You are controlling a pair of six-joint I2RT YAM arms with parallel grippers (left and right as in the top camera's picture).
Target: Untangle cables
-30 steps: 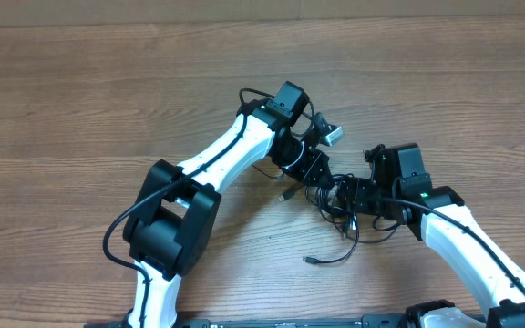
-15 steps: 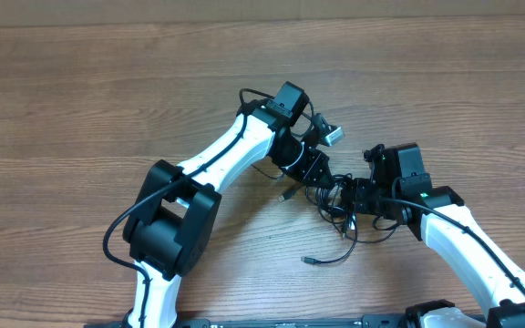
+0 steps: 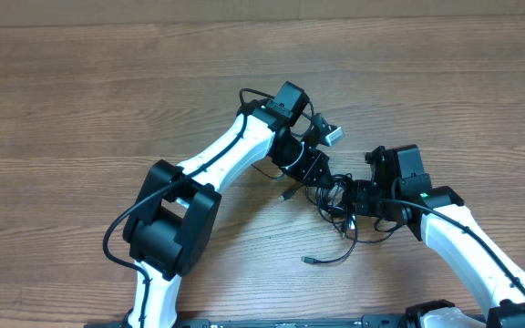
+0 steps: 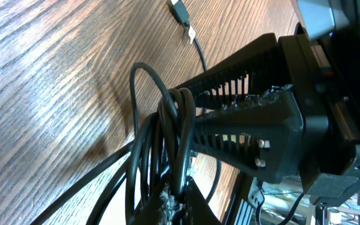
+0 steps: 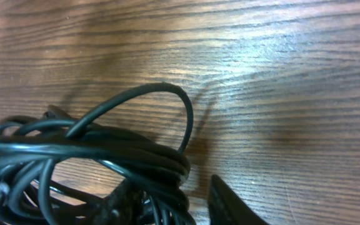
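Soft, even light from above falls on the wooden table (image 3: 80,109). The overhead view is sharp, with only faint shadows. Both wrist views show pale glare across the wood grain. The cables (image 5: 105,150) closest to each lens look blurred and cast dim shadows.

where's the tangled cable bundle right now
Overhead view: the tangled bundle of thin black cables lies right of centre on the wooden table, between the left end effector and the right end effector.
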